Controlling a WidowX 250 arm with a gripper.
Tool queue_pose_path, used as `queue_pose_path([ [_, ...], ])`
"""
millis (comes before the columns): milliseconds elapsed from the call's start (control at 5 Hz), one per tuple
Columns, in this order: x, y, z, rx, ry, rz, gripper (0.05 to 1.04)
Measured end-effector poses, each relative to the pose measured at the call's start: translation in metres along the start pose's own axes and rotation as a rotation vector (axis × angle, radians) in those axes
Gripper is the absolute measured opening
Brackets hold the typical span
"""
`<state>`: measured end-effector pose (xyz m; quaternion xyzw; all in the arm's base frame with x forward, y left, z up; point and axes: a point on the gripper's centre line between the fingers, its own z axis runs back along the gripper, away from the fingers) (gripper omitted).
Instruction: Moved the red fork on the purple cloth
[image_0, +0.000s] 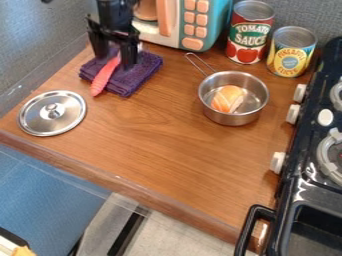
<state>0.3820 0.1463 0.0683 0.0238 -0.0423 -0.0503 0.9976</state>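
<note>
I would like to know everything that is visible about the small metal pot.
The small metal pot is round, silvery and shiny, with a thin wire-like loop handle pointing toward the toy microwave. It stands upright and uncovered on the wooden counter, near the stove. An orange-and-white food piece lies inside.

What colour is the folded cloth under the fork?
Purple, seen in the camera view.

Two cans (250, 32) stand at one o'clock, one pot (230, 118) and one sushi (228, 99) at two, one stove (300, 195) at three, one lid (39, 118) at nine, one cloth (139, 74) and one fork (103, 78) at eleven, one microwave (219, 22) at twelve.
</note>
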Motion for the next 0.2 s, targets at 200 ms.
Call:
queue_pose_path([
  [200,-0.0025,-0.0006,0.0164,0.004,-0.011,0.007,1.004],
])
